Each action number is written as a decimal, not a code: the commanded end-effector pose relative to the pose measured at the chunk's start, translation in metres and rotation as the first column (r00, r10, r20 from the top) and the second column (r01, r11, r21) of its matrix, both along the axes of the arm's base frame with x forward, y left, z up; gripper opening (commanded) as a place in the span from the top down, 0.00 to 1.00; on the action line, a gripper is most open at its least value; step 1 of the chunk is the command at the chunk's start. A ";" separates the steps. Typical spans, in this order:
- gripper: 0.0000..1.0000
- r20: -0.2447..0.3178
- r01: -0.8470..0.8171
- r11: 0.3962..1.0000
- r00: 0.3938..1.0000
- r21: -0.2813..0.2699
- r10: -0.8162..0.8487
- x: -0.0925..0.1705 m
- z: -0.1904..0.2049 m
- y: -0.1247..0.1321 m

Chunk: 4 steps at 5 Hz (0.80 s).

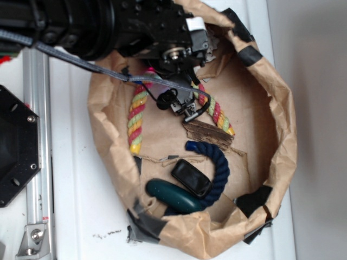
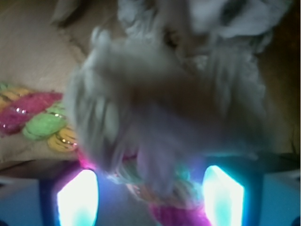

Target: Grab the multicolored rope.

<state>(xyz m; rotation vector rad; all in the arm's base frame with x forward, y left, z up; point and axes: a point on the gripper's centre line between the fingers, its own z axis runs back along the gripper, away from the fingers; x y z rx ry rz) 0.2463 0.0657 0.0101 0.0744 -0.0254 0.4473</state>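
Note:
The multicolored rope [image 1: 135, 120] arches inside a brown paper bag, pink, yellow and green strands twisted together. Its left leg runs down the bag's left side and its right leg [image 1: 219, 116] ends near the middle; the top of the arch is hidden under my black arm [image 1: 162, 49]. In the wrist view my gripper [image 2: 150, 200] straddles the rope [image 2: 176, 209], which runs slantwise from one glowing finger to the other with no clear gap on either side. The gripper is open. A blurred grey fuzzy mass [image 2: 164, 94] fills the centre of that view, and more of the rope [image 2: 37, 117] shows at left.
The crumpled bag wall [image 1: 284, 135] rings everything. Inside lie a dark navy rope [image 1: 219, 165], a black rectangular block [image 1: 191, 177], a dark green oval object [image 1: 173, 196] and a scrap of corrugated cardboard [image 1: 209, 134]. A black hexagonal plate [image 1: 16, 146] and a metal rail [image 1: 38, 179] stand at left.

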 end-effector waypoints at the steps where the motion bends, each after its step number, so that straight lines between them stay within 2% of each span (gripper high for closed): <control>1: 1.00 -0.001 0.023 1.000 1.000 0.017 -0.023 -0.013 0.004 -0.004; 3: 1.00 -0.014 0.059 0.997 0.998 0.053 -0.059 -0.011 0.006 -0.009; 4: 1.00 0.020 0.172 0.985 0.985 0.031 -0.173 -0.016 0.036 -0.027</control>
